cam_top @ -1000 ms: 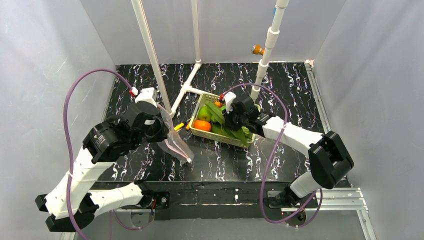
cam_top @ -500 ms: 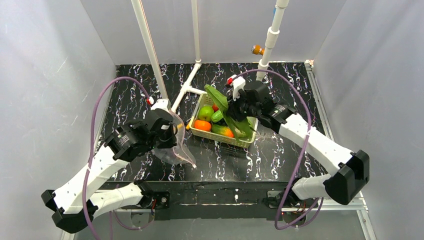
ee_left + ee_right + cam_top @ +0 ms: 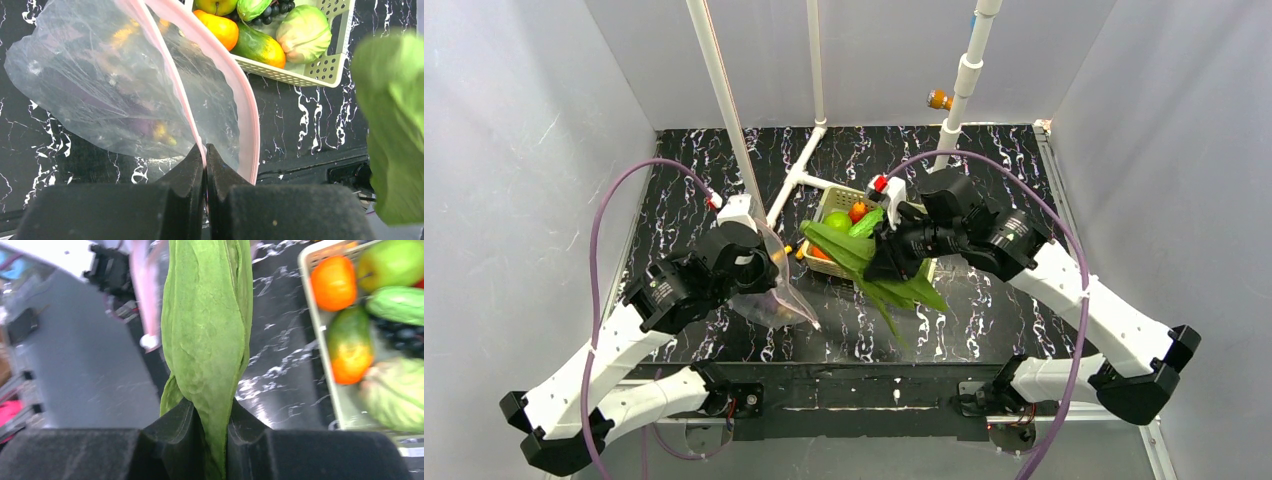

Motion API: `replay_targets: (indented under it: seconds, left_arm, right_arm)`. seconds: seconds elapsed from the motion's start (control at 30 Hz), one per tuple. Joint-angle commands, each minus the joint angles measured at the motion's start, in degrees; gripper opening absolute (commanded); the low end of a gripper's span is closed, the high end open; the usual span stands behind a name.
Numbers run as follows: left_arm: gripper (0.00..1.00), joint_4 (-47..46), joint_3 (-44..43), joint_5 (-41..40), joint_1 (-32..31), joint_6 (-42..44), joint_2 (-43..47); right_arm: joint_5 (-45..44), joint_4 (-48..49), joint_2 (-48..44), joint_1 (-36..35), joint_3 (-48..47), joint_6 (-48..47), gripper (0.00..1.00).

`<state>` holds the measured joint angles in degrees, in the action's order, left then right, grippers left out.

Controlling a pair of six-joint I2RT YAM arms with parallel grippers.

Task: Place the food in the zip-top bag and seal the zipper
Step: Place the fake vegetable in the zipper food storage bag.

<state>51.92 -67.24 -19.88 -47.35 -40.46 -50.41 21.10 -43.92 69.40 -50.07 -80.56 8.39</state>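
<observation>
I judged the job about a third done. A dark-purple shape that I took for the eggplant point(image 3: 132, 127) already lay inside the zip-top bag point(image 3: 90, 75). The leaves point(image 3: 207, 325) were in the air over the basket's near edge, and the cabbage point(image 3: 305, 32) sat in the basket point(image 3: 320, 70) at the far middle of the worktop point(image 3: 984, 180). The zipper point(image 3: 245, 105) gaped open, so two items and the sealing were left.

My left fingers point(image 3: 205, 152) were pinched fully shut on one lip of the bag's mouth. That arm reached forward on the left and held the lip up, while the bag's body sagged to the worktop.

My right fingers point(image 3: 210, 415) were clamped narrowly around the middle of the leaves. That arm stretched in from the right, over the basket's near edge, with the wrist turned leftward towards the bag. The leaves were near its mouth but not in it.
</observation>
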Motion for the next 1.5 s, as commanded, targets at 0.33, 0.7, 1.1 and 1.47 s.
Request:
replay_targets:
  seconds: [0.33, 0.7, 1.1, 1.47]
  left_arm:
    - [0.00, -6.20, 2.42, -6.39, 0.13, -2.36, 0.83]
    - [0.00, -6.80, 3.77, -6.52, 0.10, -5.26, 4.02]
    - [0.00, -5.76, 3.89, -7.67, 0.15, -5.72, 7.29]
    - [0.00, 0.24, -3.46, 0.14, 0.15, -1.09, 0.26]
  right_arm:
    - [10.68, -5.28, 5.83, -8.18, -13.38, 21.96, 0.01]
    - [-2.69, -6.82, 12.77, -11.93, -13.57, 29.05, 0.01]
    - [-2.56, -5.54, 11.01, -12.17, -9.43, 29.37, 0.01]
    - [-7.48, -12.04, 16.10, -13.58, -20.19, 24.71, 0.01]
